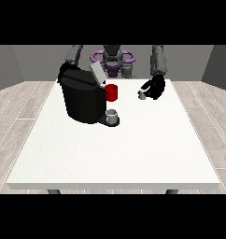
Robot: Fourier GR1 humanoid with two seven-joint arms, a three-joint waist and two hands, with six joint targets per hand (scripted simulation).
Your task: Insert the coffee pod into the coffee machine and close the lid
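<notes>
A black coffee machine [81, 98] stands on the white table [115, 149] at the view's left, with its grey lid [97, 73] tilted up. A small grey cup [112, 115] sits on its front base. The machine's red pod holder juts from its right side. The hand at the view's right [153, 88] hangs just above the table at the back right, its fingers curled around a small grey coffee pod [142, 94]. The hand at the view's left [65, 69] shows only partly, behind the machine's top.
The robot's torso [112, 59] is at the table's far edge. The table's side edges run close to the machine on the left and the pod-holding hand on the right. Wooden floor surrounds the table.
</notes>
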